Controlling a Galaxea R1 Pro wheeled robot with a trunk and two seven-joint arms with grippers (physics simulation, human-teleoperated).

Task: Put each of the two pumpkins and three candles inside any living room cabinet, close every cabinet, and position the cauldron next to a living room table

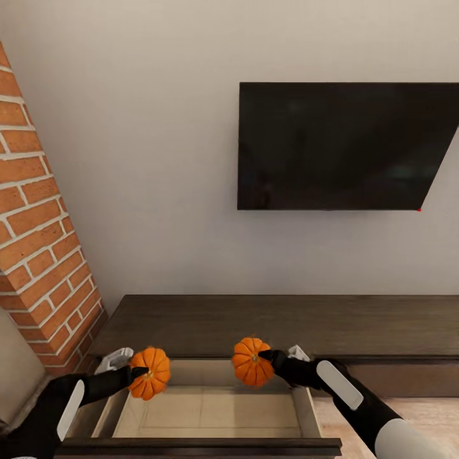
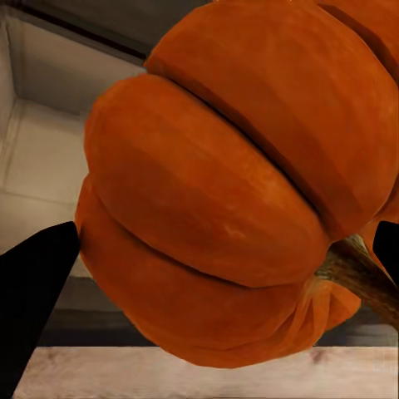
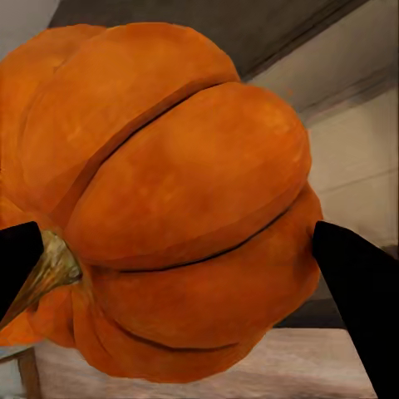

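Two small ribbed orange pumpkins hang over the open drawer of the dark-brown cabinet (image 1: 268,322). My left gripper (image 1: 137,373) is shut on the left pumpkin (image 1: 150,372), seen close up as a pumpkin (image 2: 224,183) in the left wrist view between dark fingertips (image 2: 33,291). My right gripper (image 1: 268,360) is shut on the right pumpkin (image 1: 250,361), which looms large as a pumpkin (image 3: 166,208) in the right wrist view, stem to one side, a fingertip (image 3: 357,291) at each flank. Both pumpkins sit above the drawer's pale beige interior (image 1: 210,408). Candles, cauldron and table are out of view.
A black TV (image 1: 347,145) hangs on the white wall above the cabinet. A brick column (image 1: 38,242) stands at the left. The open drawer's dark front (image 1: 197,446) runs along the near edge. Light wood floor (image 1: 395,408) shows at the right.
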